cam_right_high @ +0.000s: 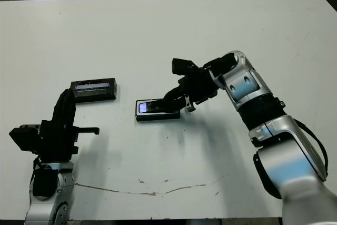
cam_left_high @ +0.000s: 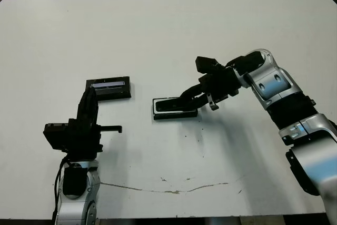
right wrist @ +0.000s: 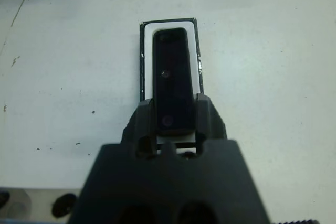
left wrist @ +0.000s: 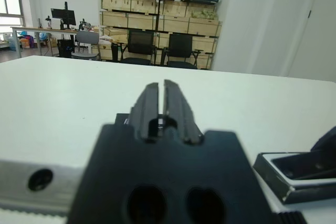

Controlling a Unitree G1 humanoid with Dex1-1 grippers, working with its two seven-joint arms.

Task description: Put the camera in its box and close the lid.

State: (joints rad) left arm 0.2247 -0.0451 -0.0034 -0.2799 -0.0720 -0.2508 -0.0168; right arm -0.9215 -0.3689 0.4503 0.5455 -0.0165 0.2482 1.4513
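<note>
Left hand (cam_left_high: 90,94) sits nr the surface's (cam_left_high: 168,30) front-left edge, fingers pressed together w/ nothing between them, arm folded upright, tips pointing toward the lid (cam_left_high: 109,88), which lies flat just beyond it, silvery strip up, well left of the box (cam_left_high: 174,108). The box is mid-surface, and the camera (right wrist: 171,80) lies inside it over the white lining, lengthwise, glossy patch at the end away from the right hand (right wrist: 171,121). That hand grasps the camera's near end, one finger each side, arm reaching in low from the box's right w/ wrist bent down. Risks, as I judge them: if the fingers open while the near end isn't fully seated, the camera could sit proud of the rim & the lid won't close; if the hand pulls back before letting go fully, it may drag the camera out or slide the light box across the surface. Finger tips look tight against the box wall, so a skewed retreat could tip it. Lid pickup by the left hand also needs care: flat slab, little edge to grab.
</note>
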